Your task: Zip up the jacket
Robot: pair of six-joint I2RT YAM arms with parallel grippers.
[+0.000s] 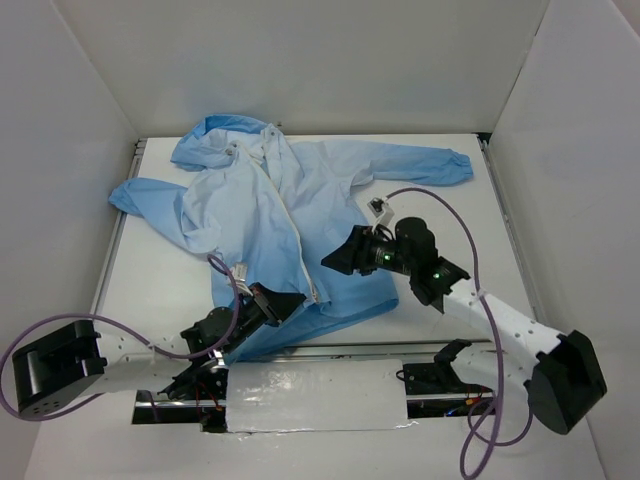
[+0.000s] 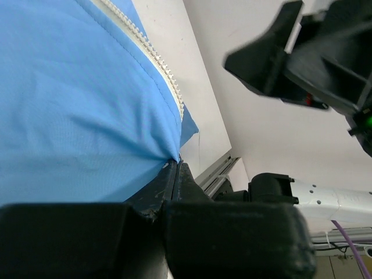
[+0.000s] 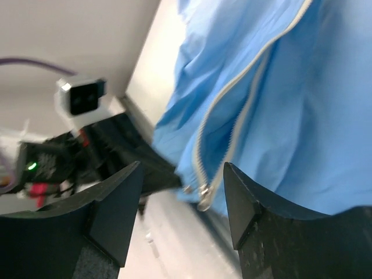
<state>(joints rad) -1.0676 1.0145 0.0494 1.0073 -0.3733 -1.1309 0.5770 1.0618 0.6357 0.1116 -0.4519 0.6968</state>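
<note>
Jacket (image 1: pixel 270 220) cloth lies spread front-up on the tabletop (image 1: pixel 150 290). Its white zipper (image 1: pixel 297 235) runs from the collar down to the slider (image 3: pixel 203 189), which sits low at the hem, so nearly the whole closing looks to be ahead. The left tool (image 2: pixel 176 168) is clenched on the hem just beside the slider, on its left, with the thin blue fabric drawn into the pinch. The right tool (image 3: pixel 183 177) hangs near the slider, a little to its right and beyond it, jaws apart and holding nothing. In the right wrist view the slider shows between the two fingers but past their tips, not yet within reach of a grip. The step in hand, as I judge it, is taking hold of the slider's pull. To do it well, the right tool should come down until the pull alone lies between its pads, then close squarely on metal, not on the cloth beside the slider. The pull itself is blurred, so its exact lie cannot be told. The left grip serves as the anchor below the slider, and it should hold the hem taut so the two rows of teeth feed in straight. The draw should then follow the line of teeth away from the slider's present place toward the collar, staying low, since loose fabric beside the slider could catch.
</note>
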